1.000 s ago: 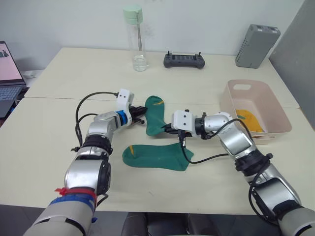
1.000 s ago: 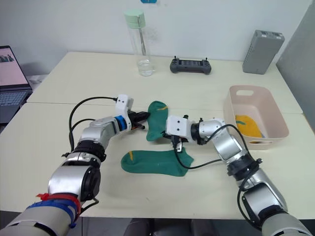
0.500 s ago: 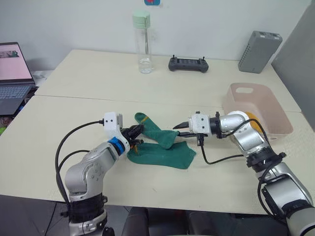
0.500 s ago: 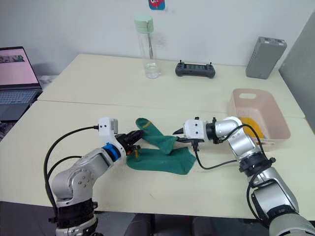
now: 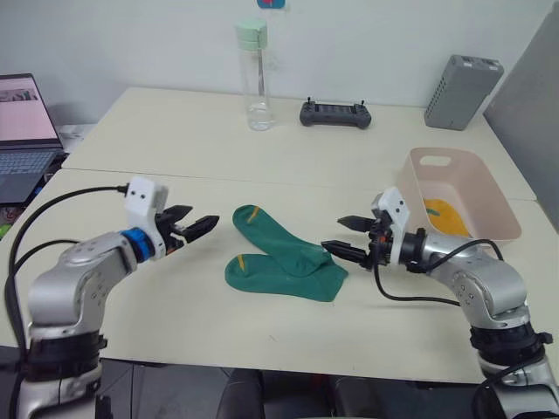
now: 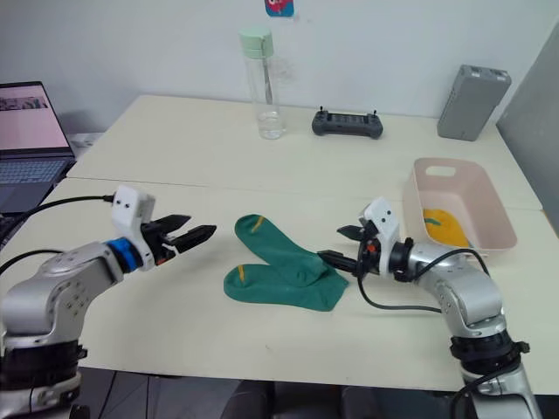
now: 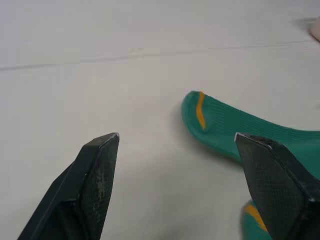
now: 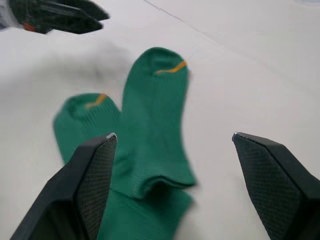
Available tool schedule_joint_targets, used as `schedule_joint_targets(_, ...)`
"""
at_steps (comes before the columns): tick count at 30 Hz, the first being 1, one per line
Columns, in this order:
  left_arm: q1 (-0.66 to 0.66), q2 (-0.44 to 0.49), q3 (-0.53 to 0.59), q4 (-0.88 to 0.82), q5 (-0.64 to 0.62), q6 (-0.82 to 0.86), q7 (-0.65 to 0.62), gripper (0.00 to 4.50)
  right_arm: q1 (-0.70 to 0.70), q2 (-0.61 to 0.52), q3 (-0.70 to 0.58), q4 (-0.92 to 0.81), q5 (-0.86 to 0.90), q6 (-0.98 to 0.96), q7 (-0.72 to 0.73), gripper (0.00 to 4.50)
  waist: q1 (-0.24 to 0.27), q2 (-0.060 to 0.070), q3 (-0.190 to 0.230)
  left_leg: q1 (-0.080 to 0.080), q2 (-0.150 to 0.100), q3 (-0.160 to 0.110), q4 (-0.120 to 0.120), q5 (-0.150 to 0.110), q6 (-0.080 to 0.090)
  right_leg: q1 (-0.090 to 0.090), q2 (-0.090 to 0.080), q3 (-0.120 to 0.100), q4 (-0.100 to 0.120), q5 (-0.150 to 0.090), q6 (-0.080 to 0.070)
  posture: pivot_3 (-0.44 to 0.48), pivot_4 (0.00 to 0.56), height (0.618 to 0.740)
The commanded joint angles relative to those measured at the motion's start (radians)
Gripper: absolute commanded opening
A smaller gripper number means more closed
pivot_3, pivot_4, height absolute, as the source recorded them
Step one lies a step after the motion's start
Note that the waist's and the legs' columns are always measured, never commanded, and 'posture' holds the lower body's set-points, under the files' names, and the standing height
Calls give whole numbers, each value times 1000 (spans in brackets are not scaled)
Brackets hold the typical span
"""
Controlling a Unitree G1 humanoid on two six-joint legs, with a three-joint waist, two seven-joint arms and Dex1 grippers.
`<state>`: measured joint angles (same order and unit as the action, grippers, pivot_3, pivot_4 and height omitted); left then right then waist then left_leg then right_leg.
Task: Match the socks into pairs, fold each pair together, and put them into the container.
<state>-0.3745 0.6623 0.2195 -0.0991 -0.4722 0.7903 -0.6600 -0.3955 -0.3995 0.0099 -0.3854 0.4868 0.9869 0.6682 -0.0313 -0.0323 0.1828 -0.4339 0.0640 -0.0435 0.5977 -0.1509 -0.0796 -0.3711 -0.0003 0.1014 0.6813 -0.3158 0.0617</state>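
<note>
Both pincers, left (image 5: 194,229) and right (image 5: 342,237), wide open, empty. Green socks (image 5: 284,262) overlapped, limp, light; best pinched at stacked cuffs.

I see 2 socks (image 5: 284,257) lying crossed near the middle of the table (image 5: 175,148), 1 partly on top of the other. My left gripper (image 5: 194,228) sits to their left, my right gripper (image 5: 342,236) just to their right, both clear of the socks. The container (image 5: 458,188) stands at the right edge with another sock (image 5: 444,216) in it. Behind, along the far side, stand a bottle (image 5: 252,65), a controller (image 5: 335,113) and a box (image 5: 463,80). A laptop (image 5: 24,122) lies off to the far left.
</note>
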Motion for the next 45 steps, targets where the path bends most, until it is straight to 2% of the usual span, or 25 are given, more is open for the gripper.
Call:
schedule_joint_targets(1, -107, -5, -110, 121, 84, -127, -51, 3867, -10, 85, -39, -63, 42, 160, -153, 3985, 2, 0, 0, 0, 0, 0, 0, 0, 0, 0, 0, 0, 0, 0, 0, 0, 150, 740)
schedule_joint_targets(7, -279, -38, -279, 403, 259, -353, -104, 3867, 15, 118, -6, -104, 48, 249, -243, 3985, 1, 0, 0, -3, 0, 1, -3, 0, 0, -3, 0, 0, -1, 0, 0, 0, 150, 740)
schedule_joint_targets(13, -368, -69, -335, 632, 347, -505, -154, 3867, 44, 126, 0, -134, 67, 287, -279, 3985, -7, 0, 0, -4, 1, 1, -6, 0, 1, -5, 2, -1, 0, -1, -2, 0, 150, 740)
schedule_joint_targets(16, -386, -77, -337, 682, 353, -529, -200, 3901, 54, 142, -4, -138, 77, 292, -288, 3415, -9, 0, 0, -6, 1, 0, -6, 0, 1, -6, 2, -1, 0, -1, -2, 0, 150, 740)
schedule_joint_targets(20, -396, -81, -333, 723, 369, -552, -228, 3003, 51, 167, 0, -128, 92, 286, -286, 2000, -9, 0, 0, -7, 1, -1, -5, 0, 1, -7, 2, -2, 1, -1, -2, 0, 150, 740)
schedule_joint_targets(23, -393, -80, -324, 719, 368, -548, -238, 1952, 45, 169, 3, -119, 95, 282, -288, 830, -9, 0, 0, -7, 1, -1, -5, 0, 1, -7, 2, -2, 1, -1, -2, 0, 150, 740)
schedule_joint_targets(25, -386, -77, -315, 704, 361, -535, -240, 1394, 40, 165, 2, -112, 98, 278, -286, 223, -9, 0, 0, -7, 1, -1, -5, 0, 1, -7, 2, -2, 1, -1, -2, 0, 150, 740)
schedule_joint_targets(26, -383, -76, -307, 695, 356, -525, -239, 1097, 37, 162, 1, -109, 100, 277, -284, 0, -9, 0, 0, -7, 1, -1, -5, 0, 1, -7, 2, -2, 1, -1, -2, 0, 150, 740)
schedule_joint_targets(28, -373, -73, -295, 678, 348, -511, -236, 396, 34, 156, -2, -105, 102, 272, -281, 0, -9, 0, 0, -7, 1, -2, -5, 0, 1, -7, 2, -2, 1, -1, -2, 0, 150, 740)
schedule_joint_targets(30, -352, -68, -271, 639, 329, -476, -231, 52, 26, 146, -13, -101, 105, 266, -275, 0, -9, 0, 0, -7, 1, -2, -5, 0, 1, -7, 2, -3, 1, -1, -2, 0, 150, 740)
schedule_joint_targets(35, -249, -65, -158, 412, 209, -266, -197, 52, -26, 108, -90, -83, 146, 285, -247, 0, -15, 0, 0, -8, 1, -2, -5, 0, 1, -7, 2, -3, 1, -1, -2, 0, 150, 740)
schedule_joint_targets(40, -110, -119, 7, 12, 3, 70, -48, 52, -94, 38, -227, -67, 270, 386, -194, 0, -17, 0, 0, -8, 1, -4, -5, 0, 1, -6, 1, -4, 1, -1, -2, 0, 150, 740)
schedule_joint_targets(45, 5, -203, 112, -283, -144, 312, 118, 52, -105, -50, -292, -78, 392, 490, -135, 0, -16, 0, 0, -6, 0, -4, -4, 0, 1, -3, 1, -4, 0, -2, -2, 0, 150, 740)
